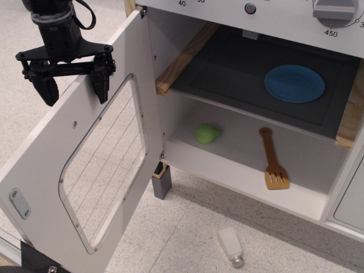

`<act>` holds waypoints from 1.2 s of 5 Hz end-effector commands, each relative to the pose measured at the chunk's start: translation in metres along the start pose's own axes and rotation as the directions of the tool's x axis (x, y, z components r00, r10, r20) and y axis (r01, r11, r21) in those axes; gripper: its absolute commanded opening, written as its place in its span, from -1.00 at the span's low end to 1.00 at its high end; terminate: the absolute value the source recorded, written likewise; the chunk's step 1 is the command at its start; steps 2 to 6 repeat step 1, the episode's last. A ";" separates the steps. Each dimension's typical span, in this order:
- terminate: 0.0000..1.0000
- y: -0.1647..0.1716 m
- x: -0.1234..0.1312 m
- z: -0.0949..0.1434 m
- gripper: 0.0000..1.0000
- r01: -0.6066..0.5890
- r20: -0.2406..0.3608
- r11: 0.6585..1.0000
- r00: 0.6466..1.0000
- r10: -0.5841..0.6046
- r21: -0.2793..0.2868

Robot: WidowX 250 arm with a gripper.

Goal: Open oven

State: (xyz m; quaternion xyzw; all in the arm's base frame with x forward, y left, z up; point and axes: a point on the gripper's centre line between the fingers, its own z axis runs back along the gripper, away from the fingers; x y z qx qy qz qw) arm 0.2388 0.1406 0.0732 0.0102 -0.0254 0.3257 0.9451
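Observation:
The white toy oven (256,11) stands at the right with its large door (85,170) swung wide open to the left, the rounded wire-lined window facing me. The grey dial (335,11) sits at the top right. My black gripper (74,88) hangs at the upper left, above the door's top edge, its two fingers spread apart and holding nothing. Inside the oven a blue plate (294,83) lies on the dark upper shelf. A green pear-shaped toy (207,133) and a wooden spatula (273,162) lie on the white lower floor.
A small white shaker (230,247) lies on the speckled floor in front of the oven. A grey foot block (161,182) stands under the oven's left corner. A white panelled cabinet door (352,199) is at the far right edge.

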 end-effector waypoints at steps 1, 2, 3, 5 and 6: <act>1.00 -0.013 0.020 0.051 1.00 -0.161 0.053 0.986 0.985 0.164 -0.047; 1.00 -0.013 0.020 0.051 1.00 -0.161 0.053 0.986 0.985 0.164 -0.047; 1.00 -0.013 0.020 0.051 1.00 -0.161 0.053 0.986 0.985 0.164 -0.047; 1.00 -0.013 0.020 0.051 1.00 -0.161 0.053 0.986 0.985 0.164 -0.047; 1.00 -0.013 0.020 0.051 1.00 -0.161 0.053 0.986 0.985 0.164 -0.047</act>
